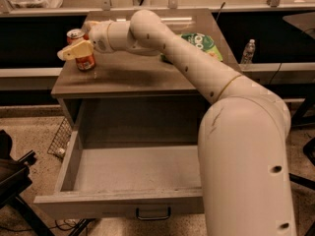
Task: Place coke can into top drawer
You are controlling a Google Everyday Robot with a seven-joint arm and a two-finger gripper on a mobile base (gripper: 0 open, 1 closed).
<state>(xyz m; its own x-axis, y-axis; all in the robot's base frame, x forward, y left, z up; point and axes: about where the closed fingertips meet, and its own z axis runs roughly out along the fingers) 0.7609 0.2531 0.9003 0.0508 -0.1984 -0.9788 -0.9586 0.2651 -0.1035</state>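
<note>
The coke can (86,61), orange-red with a silver top, stands upright at the left edge of the cabinet top (133,77). My gripper (78,48) is at the can, its yellowish tip lying across the can's upper front, so the middle of the can is hidden. The arm reaches in from the lower right across the cabinet. The top drawer (118,203) is pulled wide open below the cabinet top. Its grey inside is bare, and its dark handle (153,213) shows at the bottom edge.
A green snack bag (201,44) lies on the cabinet top at the back right, behind my arm. A water bottle (248,50) stands on the right ledge. A wire basket (61,137) and dark gear (12,176) sit on the floor left of the drawer.
</note>
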